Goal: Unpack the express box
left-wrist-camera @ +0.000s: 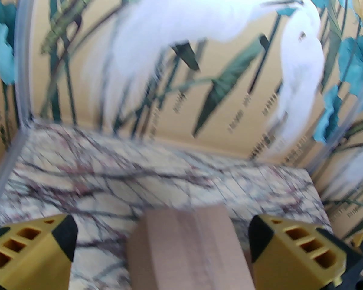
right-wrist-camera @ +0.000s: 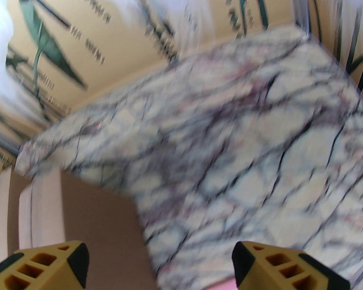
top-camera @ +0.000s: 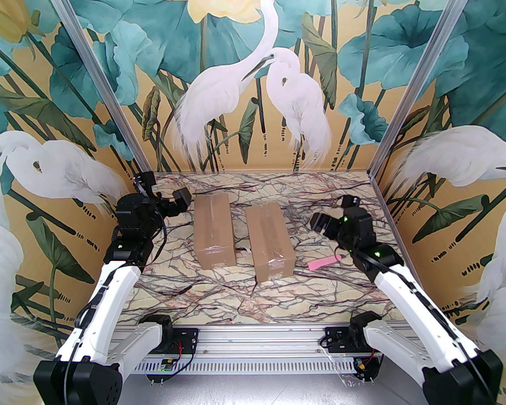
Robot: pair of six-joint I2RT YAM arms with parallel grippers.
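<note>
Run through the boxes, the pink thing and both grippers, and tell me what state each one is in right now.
Left box: closed, taped shut, lying flat on the table.
Right box: closed, taped shut, lying flat on the table.
Pink tool: lying on the table to the right of the right box, not held.
Left gripper: open, holding nothing.
Right gripper: open, holding nothing.
</note>
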